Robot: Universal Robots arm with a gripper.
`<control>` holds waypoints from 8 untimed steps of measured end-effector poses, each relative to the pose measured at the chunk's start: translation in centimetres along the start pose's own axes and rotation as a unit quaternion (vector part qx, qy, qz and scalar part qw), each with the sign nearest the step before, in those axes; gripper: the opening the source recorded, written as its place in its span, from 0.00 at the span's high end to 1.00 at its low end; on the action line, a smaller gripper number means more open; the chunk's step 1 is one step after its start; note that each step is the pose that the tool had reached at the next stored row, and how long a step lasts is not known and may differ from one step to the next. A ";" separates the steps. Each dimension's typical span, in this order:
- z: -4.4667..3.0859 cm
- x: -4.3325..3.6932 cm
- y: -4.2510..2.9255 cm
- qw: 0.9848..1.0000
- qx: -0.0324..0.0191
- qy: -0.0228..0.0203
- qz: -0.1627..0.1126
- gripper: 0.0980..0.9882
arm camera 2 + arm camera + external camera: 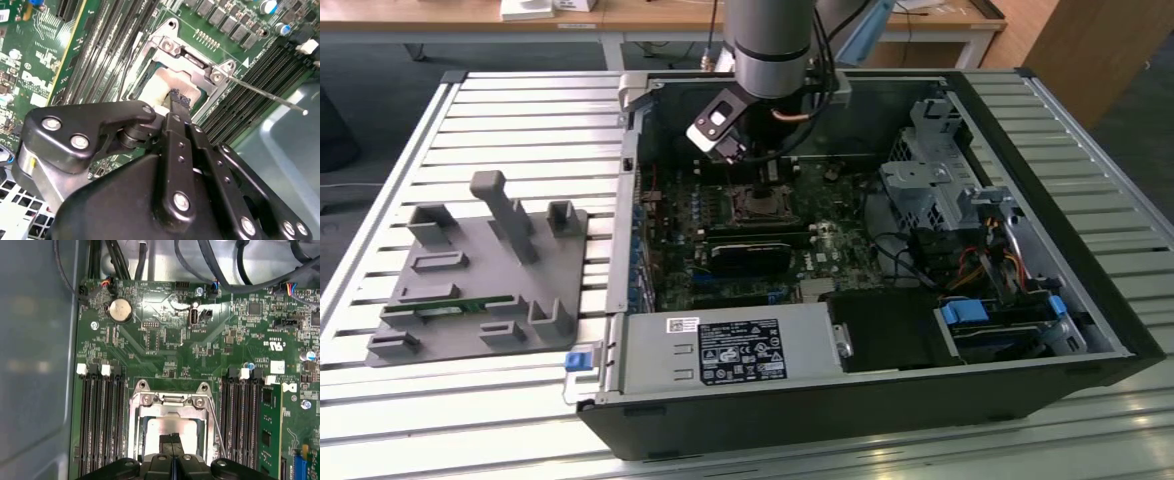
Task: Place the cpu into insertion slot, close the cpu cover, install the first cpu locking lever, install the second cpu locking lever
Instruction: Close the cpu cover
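A bench point(520, 100) of pale metal slats carries everything. A black computer case point(881, 410) lies on its side on the slats with its open face up, covering much of the bench. Just beside the case, toward the exterior view's left, a flat grey holder point(467, 280) with upright posts rests on the slats. Bare slats run past the case on its other side.

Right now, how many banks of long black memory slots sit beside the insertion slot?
2. The first bank lies between the insertion slot and the grey case wall; the second bank lies on the slot's opposite side, beside a green card. The gripper hides some slot ends.
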State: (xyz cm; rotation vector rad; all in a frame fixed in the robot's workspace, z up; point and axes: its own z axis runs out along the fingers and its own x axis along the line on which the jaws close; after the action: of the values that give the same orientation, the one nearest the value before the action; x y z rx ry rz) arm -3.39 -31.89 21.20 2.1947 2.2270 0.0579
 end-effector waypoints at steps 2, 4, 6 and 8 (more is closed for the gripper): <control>0.01 0.00 0.16 1.000 0.000 0.000 0.000 0.99; 0.01 -0.01 0.21 1.000 0.000 0.000 0.000 0.99; 0.01 0.00 0.27 1.000 0.000 0.000 0.000 0.99; 0.01 0.00 0.30 1.000 0.000 0.000 0.000 0.99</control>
State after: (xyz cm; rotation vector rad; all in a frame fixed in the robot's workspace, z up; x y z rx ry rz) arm -3.09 -31.89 21.20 2.1949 2.2271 0.0576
